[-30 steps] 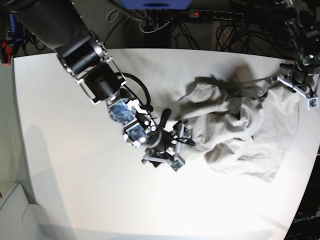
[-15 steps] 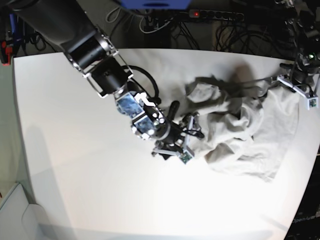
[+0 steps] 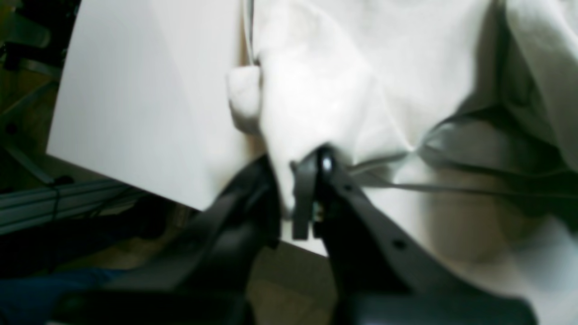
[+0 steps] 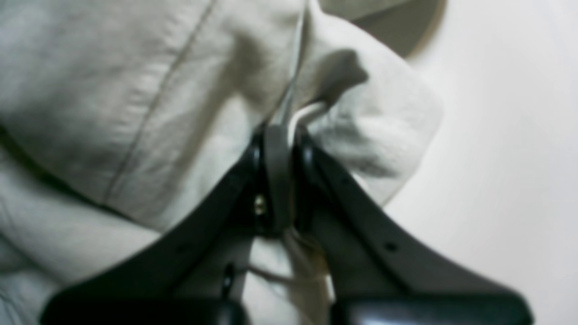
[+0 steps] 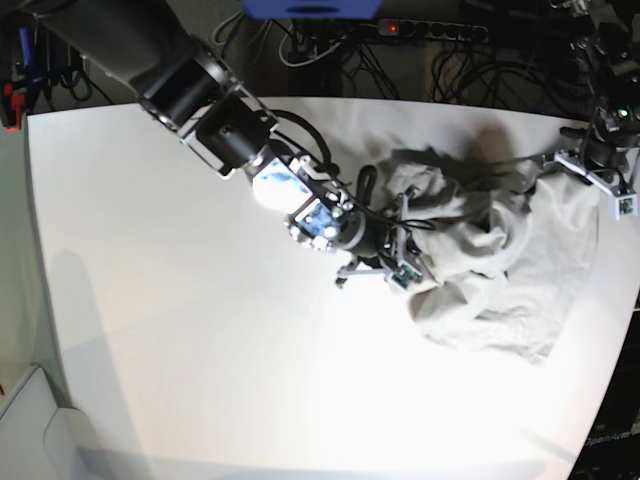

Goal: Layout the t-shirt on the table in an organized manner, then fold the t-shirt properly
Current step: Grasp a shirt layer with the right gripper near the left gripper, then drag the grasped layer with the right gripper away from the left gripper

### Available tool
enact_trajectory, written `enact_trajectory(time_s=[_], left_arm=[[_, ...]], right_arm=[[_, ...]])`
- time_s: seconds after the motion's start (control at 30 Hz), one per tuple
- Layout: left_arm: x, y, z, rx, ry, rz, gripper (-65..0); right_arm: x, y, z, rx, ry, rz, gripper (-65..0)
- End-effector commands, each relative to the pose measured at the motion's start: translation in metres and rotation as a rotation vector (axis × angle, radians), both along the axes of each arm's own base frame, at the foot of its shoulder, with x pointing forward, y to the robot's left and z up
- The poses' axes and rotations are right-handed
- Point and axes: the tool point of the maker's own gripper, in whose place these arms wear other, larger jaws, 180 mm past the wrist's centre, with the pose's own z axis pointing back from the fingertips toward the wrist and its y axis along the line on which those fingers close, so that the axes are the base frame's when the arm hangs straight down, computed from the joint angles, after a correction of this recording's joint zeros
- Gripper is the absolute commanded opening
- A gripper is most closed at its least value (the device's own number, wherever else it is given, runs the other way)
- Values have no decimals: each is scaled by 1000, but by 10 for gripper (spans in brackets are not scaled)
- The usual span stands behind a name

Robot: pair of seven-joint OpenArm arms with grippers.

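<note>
Garment: the plain pale grey-beige soft cloth t-shirt (image 5: 500,270) is lying bunched and rumpled on the right half of the table, with folds piling over one another and no sleeve or hem line lying straight.
Surface: the large white glossy table with rounded edges (image 5: 180,330) is carrying the shirt toward its far right side; the near and left stretches are showing only glare.
Right gripper: the right gripper (image 4: 282,135) is pinching a fold at the left edge of the heap; in its wrist view the black jaws are standing closed with a ridge of cloth caught between them. In the base view this arm is reaching in from the far left.
Left gripper: the left gripper (image 3: 293,180) is clamping a corner of the cloth at the far right corner of the table, close to the table edge; the jaws are closed with fabric running up out of them.
Stage: I judge the laying-out part to be under way, not finished. Both grips are in place, but the shirt is reading as a heap, not a flat outline.
Remaining: spreading the body flat, straightening sleeves and hem, then every fold, by my reckoning.
Unclear: which part of the shirt each jaw is holding is too blurred to tell.
</note>
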Motion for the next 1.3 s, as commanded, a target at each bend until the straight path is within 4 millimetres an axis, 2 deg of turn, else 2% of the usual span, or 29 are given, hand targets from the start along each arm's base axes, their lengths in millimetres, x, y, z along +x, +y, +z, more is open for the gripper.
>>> enact_trajectory(time_s=[0.0,0.07,0.13,0.23,0.33,0.47,0.53,0.7,0.9,1.1,1.2,1.27], left_arm=[[7,6,13,28,-40,-4,-646],[8,6,15,31,-47,-7,-646],[8,6,15,31,-47,-7,-646],[7,6,15,32,-45,-7,-646],[5,5,14,30,-39,-8,-646],[5,5,14,30,-39,-8,-646],[5,5,14,30,-39,-8,-646],[5,5,14,30,-39,-8,-646],[5,6,14,32,-38,-8,-646],[5,5,14,32,-37,-13,-646],[7,0,13,36,-28,-68,-646],[8,-3,13,42,-23,-96,-646]], right_arm=[[2,-1,-3,-31,16,7,-650],[4,-4,-5,-40,18,2,-650],[18,-8,3,-44,-5,-7,-650],[42,-30,13,-75,-50,-34,-650],[71,-50,32,-86,-96,-75,-650],[118,-80,71,-41,-157,-185,-650],[144,-94,101,-3,-199,-244,-650],[187,-117,166,90,-281,-346,-650],[215,-132,222,151,-361,-407,-650],[238,-171,280,299,-554,-602,-650],[242,-198,293,355,-619,-719,-650],[241,-211,285,375,-599,-765,-650]])
